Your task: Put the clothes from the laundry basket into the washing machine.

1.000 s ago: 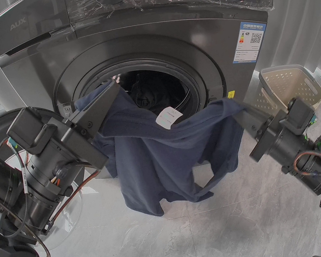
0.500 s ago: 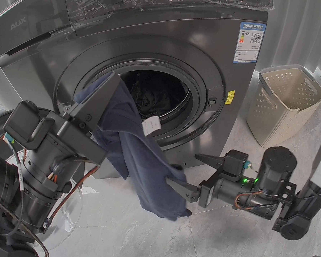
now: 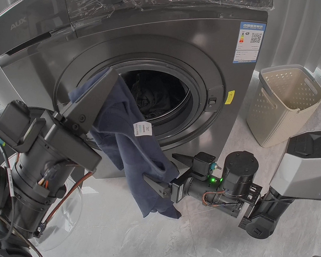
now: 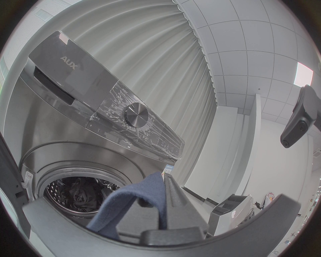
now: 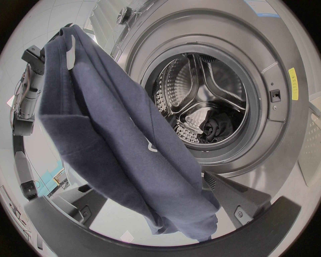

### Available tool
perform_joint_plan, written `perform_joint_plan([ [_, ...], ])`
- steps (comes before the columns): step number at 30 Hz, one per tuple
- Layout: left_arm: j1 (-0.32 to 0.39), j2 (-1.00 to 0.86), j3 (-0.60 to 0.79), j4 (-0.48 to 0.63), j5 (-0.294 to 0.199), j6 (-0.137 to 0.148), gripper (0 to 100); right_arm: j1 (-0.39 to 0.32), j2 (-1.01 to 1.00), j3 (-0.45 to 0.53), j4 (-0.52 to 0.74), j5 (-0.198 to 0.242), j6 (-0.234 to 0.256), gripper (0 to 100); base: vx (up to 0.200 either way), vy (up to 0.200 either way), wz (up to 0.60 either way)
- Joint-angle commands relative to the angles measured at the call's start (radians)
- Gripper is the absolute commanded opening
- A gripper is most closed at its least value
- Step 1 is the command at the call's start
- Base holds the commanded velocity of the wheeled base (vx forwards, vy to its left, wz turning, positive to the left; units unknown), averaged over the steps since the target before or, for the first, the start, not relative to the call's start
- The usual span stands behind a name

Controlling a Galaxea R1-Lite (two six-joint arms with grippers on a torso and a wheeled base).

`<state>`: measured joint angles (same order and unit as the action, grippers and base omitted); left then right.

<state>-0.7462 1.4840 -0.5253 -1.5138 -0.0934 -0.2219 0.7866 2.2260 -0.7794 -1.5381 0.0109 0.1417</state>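
Pinching the top edge of one navy garment (image 3: 132, 153), the left gripper (image 3: 108, 81) holds it high before the washing machine (image 3: 196, 45), at the left rim of its opening, likely so the cloth hangs off the floor. Lower, in front of the machine, the right gripper (image 3: 159, 167) sits with jaws spread either side of the hanging tail, probably to gather it for a push inside. One white label (image 3: 142, 128) shows on the cloth. Inside the machine lies one dark heap (image 3: 156, 92); right of the machine stands one laundry basket (image 3: 282, 115), seemingly empty.

Grey marbled floor tiles (image 3: 144, 248) meet pale pleated curtains (image 3: 303, 20) behind.
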Motion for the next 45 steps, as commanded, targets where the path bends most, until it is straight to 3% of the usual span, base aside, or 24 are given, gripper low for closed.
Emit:
perform_joint_plan([
  [1,-0.001,-0.007,0.002,-0.002,0.0,-0.001,0,-0.012,0.061,-0.063,0.003,0.0,-0.002,100,0.0,0.0,0.0],
  [6,-0.001,-0.011,0.004,-0.003,-0.002,-0.001,0,-0.05,0.116,-0.182,0.03,0.001,-0.017,100,0.0,0.0,0.0],
  [21,-0.013,-0.014,0.005,-0.006,-0.002,-0.002,0,-0.046,0.247,-0.291,0.013,0.014,-0.027,100,0.0,0.0,0.0],
  [22,-0.01,-0.014,0.004,-0.006,-0.002,-0.004,0,-0.044,0.244,-0.294,0.01,0.014,-0.027,0,0.0,0.0,0.0],
  [28,0.001,-0.011,0.018,0.003,0.014,-0.007,0,-0.056,0.201,-0.285,0.006,0.012,-0.022,0,0.0,0.0,0.0],
  [34,0.093,-0.001,0.053,0.012,0.011,-0.005,0,-0.107,0.063,-0.245,0.004,0.003,-0.011,0,0.0,0.0,0.0],
  [45,0.202,0.104,0.16,0.024,0.006,0.003,0,-0.113,-0.192,-0.028,-0.004,0.0,-0.001,0,0.0,0.0,0.0],
])
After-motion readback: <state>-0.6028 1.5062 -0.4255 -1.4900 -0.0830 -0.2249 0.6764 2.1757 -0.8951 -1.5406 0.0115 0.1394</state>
